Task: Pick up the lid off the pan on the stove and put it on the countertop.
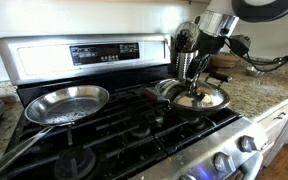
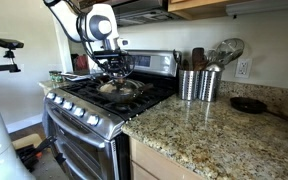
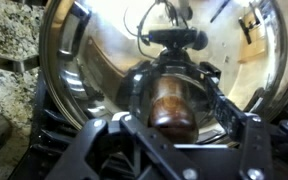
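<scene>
- The lid (image 1: pixel 202 97) sits on the dark pan (image 1: pixel 182 107), which stands on the black grates of the stove (image 1: pixel 104 52). The lid's metal rim lies tilted on the pan.
- The gripper (image 1: pixel 195 78) hangs straight above the middle of the lid, with its fingers (image 3: pixel 221 103) reaching down to the knob (image 3: pixel 170 100).
- In the wrist view the fingers stand one on each side of the brown knob, widely spread. I cannot tell whether their pads press on it.
- A shiny silver skillet (image 1: pixel 69 102) rests on the neighbouring burner, apart from the pan.
- The granite surface (image 2: pixel 219 135) lies beside the stove — two metal canisters (image 2: pixel 198 84) stand on it near the wall, with utensils rising from them.
</scene>
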{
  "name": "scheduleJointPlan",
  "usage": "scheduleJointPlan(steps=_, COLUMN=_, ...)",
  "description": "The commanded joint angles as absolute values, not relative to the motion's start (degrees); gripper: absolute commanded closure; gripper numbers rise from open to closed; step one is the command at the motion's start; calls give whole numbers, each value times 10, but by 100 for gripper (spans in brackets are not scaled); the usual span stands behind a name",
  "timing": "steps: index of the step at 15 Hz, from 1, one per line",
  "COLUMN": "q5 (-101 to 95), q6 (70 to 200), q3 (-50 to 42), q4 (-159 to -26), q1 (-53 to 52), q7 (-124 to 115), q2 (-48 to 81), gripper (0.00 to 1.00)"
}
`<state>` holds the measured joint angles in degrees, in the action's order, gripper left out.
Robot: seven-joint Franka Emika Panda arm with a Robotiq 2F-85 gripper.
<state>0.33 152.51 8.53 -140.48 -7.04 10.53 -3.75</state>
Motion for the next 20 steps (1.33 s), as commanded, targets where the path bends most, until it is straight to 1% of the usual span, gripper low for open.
scheduleJointPlan(steps=1, q5=29, q6=1530, q3=79, q4=-1399, q1=-80, q7=134, q2=-40, gripper=53)
scheduleJointPlan(steps=2, q5=29, q6=1532, q3=79, q4=-1400, q1=-81, q7=136, q2=-43, gripper=61)
scheduleJointPlan(steps=4, q5=28, q6=1536, q3=76, q4=-1399, q1=-79, q7=140, q2=-44, gripper=71)
scheduleJointPlan(steps=5, q5=27, q6=1536, q3=74, q4=-1398, q1=-78, q7=142, q2=-42, gripper=78)
scheduleJointPlan(steps=6, q5=26, q6=1534, q3=74, q4=-1398, q1=-78, q7=141, q2=-41, gripper=80)
scheduleJointPlan(steps=10, q5=-9, q6=1507, q3=80, q4=-1402, q1=-77, q7=107, q2=-60, gripper=80)
scheduleJointPlan(steps=20, q5=-152, q6=1517, q3=100, q4=-1453, q1=-51, q7=-18, q2=-184, gripper=80)
